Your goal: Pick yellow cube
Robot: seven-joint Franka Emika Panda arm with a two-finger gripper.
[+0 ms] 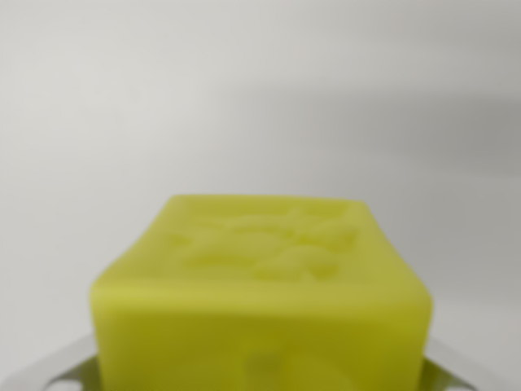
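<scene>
A yellow cube (260, 285) fills the lower middle of the wrist view, very close and out of focus, with a raised relief pattern on its top face. My gripper (260, 373) sits at the bottom edge. A grey finger (53, 371) shows at the wrist view's left and another at its right, each pressed against a side of the cube. The gripper is shut on the cube. The cube's underside and the fingertips' contact faces are hidden.
Behind the cube is a plain pale grey-white surface (260, 98) with a soft shadow band across the upper right. No other object or edge shows.
</scene>
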